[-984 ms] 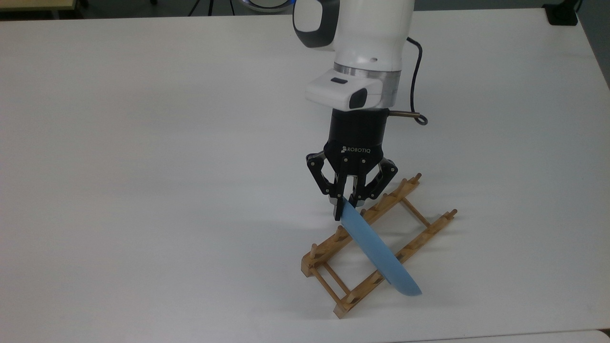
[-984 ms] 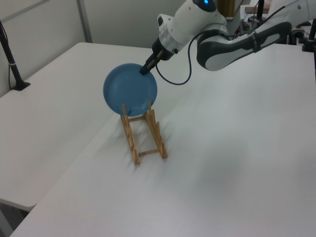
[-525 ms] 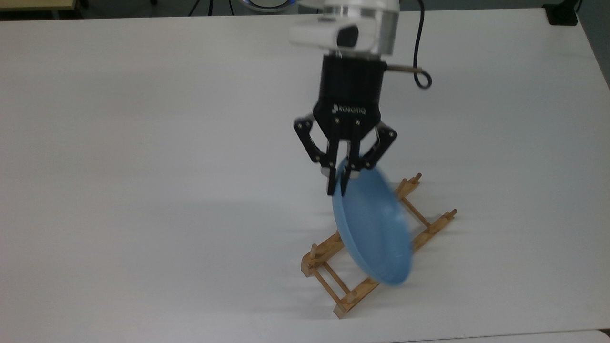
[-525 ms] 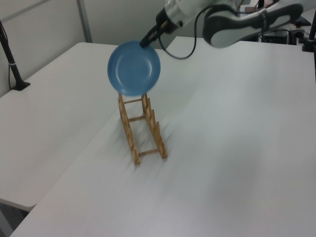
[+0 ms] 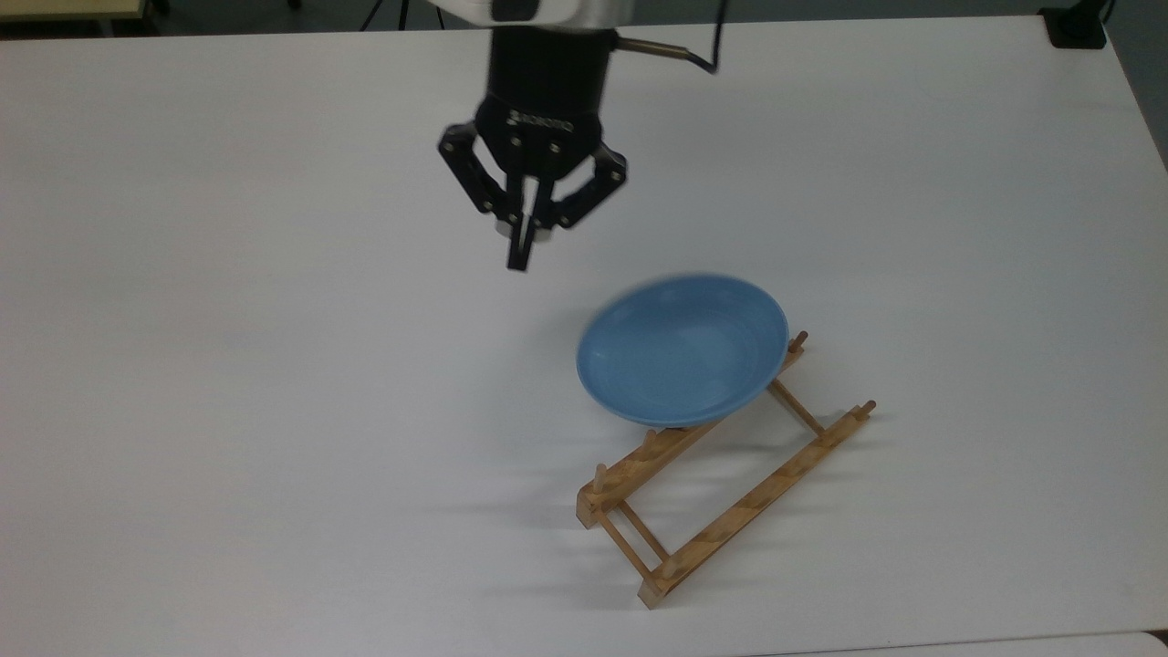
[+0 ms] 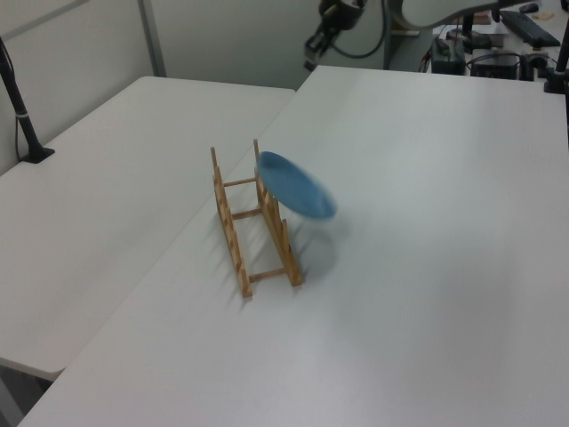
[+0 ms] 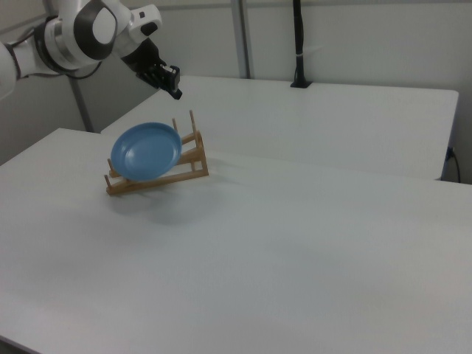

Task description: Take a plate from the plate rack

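This looks like a robotics lab: broad white counter [image 7: 310, 243] surfaces pushed together, a white industrial robot arm [image 7: 81, 33] mounted beside them, black camera posts [image 7: 298, 44] clamped at the edges, grey partition panels [image 7: 369, 37], and monitors and cables [image 6: 498, 62] cluttering the background.

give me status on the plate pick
Gripper shut, empty, raised clear of the plate. Plate loose, blurred, tilted above the rack. Nothing in the way.
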Available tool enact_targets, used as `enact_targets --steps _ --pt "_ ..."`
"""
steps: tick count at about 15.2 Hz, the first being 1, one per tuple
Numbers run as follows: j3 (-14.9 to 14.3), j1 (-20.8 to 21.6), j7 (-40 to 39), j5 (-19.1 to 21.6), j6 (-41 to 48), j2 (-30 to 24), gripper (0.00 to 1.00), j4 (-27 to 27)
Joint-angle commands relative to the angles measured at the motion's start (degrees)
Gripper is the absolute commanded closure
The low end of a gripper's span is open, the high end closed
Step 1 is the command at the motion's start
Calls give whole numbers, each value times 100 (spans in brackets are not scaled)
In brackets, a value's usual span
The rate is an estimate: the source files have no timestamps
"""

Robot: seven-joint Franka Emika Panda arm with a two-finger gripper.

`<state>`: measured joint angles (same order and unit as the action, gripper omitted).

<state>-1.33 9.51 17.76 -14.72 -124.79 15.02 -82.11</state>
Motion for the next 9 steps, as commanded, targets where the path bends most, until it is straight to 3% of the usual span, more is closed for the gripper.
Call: enact_targets --steps 1,4,6,8,9 --pt "10 -177 -852 391 718 -456 97 -358" --pt "10 -178 -898 391 799 -474 95 -367" --pt "10 -178 -880 400 807 -447 87 -384" --pt "10 -186 -871 400 807 -430 61 -542" --pt "10 -195 -862 400 807 -412 27 -638"
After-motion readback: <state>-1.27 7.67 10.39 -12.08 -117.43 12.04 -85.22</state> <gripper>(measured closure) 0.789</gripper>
